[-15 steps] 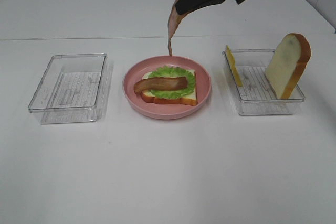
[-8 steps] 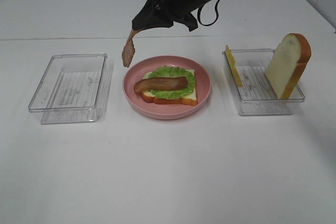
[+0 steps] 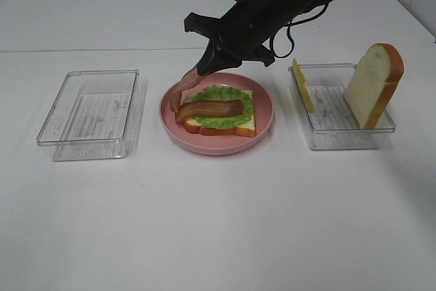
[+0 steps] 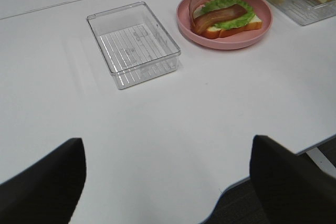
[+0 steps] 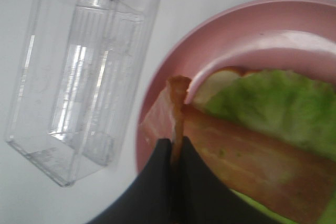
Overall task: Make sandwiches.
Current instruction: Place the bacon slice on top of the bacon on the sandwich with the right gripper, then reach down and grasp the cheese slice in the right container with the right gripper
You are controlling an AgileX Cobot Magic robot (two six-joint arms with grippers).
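Sandwich stack (image 3: 235, 126): sits in the middle of the pink plate (image 3: 264, 103), unfinished, in three layers.
Base bread slice (image 3: 244, 127): lies flat on the plate at the bottom.
Lettuce (image 3: 219, 93): spread over the base slice.
Lying bacon strip (image 3: 212, 108): lies across the lettuce.
Held bacon strip (image 3: 185, 86): hangs tilted from the right claw, its lower end at the stack's left edge beside the lying strip's end; contact cannot be told.
Right claw (image 3: 204, 67): reaches across to the plate's left side, clenched on the held strip's upper end.
Left claw (image 4: 165, 140): released, fingers (image 4: 44, 182) spread wide, hovering over bare tabletop (image 3: 218, 223) well apart from the plate.
Cheese (image 3: 302, 85): leans on the left wall of the right tray (image 3: 340, 142).
Upright bread slice (image 3: 373, 83): stands tilted at that tray's right end.
Left tray (image 3: 85, 73): clear plastic, left of the plate.
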